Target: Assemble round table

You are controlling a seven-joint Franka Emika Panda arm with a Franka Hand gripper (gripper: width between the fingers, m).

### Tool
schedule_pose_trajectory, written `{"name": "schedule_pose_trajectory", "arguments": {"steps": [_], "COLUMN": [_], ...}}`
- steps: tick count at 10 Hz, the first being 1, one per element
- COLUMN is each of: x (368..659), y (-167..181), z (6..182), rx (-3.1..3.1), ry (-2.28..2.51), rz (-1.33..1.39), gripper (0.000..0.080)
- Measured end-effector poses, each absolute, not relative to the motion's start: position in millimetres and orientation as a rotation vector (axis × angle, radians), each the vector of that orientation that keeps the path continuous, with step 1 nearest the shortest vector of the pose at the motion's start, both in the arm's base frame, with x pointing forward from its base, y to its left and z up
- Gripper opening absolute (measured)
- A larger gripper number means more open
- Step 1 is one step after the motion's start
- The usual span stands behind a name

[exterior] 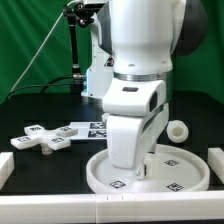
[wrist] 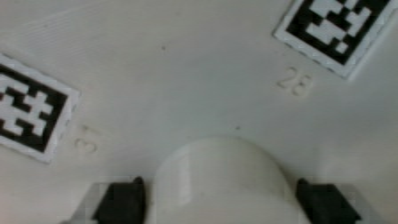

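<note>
gripper sits in the rimmed disc, apparently straddling a white stub.

Can't ID white rounded lump btwn fingertips; both cropped at pic edge. Can't see disc centre behind arm.

Arm hangs low over the round disc and takes most of the room above it. The disc's parts toward the exterior view's right and front left lie open. Cross-shaped foot blocks the counter at the exterior view's left. Cylinder leg stands apart behind the disc. Wrist view: fingers flank a white rounded part, slim gaps either side.
</note>
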State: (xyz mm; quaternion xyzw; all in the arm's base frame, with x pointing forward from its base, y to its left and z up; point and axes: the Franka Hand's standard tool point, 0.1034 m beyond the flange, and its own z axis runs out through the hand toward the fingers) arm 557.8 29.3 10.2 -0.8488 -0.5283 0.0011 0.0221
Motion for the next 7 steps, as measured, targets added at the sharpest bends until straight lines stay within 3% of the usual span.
{"name": "schedule_pose_trajectory", "arguments": {"steps": [5, 6, 7], "x": [560.9, 561.3, 562.9], "y": [35.0, 34.9, 34.8], "z": [10.3, 12.2, 19.6], "rx": [-2.631, -2.632, -2.636], "ry": [-1.638, -1.639, -1.643], "rz": [-0.001, -0.001, -0.012], "gripper": [0.0407, 0.0566, 0.0635]}}
